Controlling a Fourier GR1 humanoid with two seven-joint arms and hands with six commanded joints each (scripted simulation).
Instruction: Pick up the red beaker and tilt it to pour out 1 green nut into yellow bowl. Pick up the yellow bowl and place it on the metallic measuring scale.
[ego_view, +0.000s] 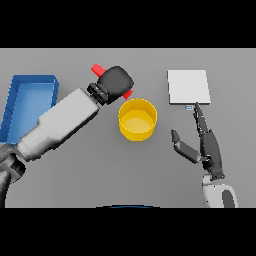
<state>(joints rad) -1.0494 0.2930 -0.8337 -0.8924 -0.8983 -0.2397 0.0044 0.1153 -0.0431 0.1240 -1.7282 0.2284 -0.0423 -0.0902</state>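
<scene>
Holding the red plastic beaker (98, 68) tight in my left hand (116, 80), I am tipping it just above the round yellow bowl (137, 119) mid-frame. No nut is showing yet. My right hand (205, 145) is waiting spread below the square metal scale (188, 86), upper right.

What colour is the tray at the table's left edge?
Blue: the tray has blue walls and floor, seen in the head view, the only one.

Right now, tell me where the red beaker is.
In the head view the red beaker is left of centre, held tilted in the left hand, just above and left of the yellow bowl and right of the blue bin.
</scene>
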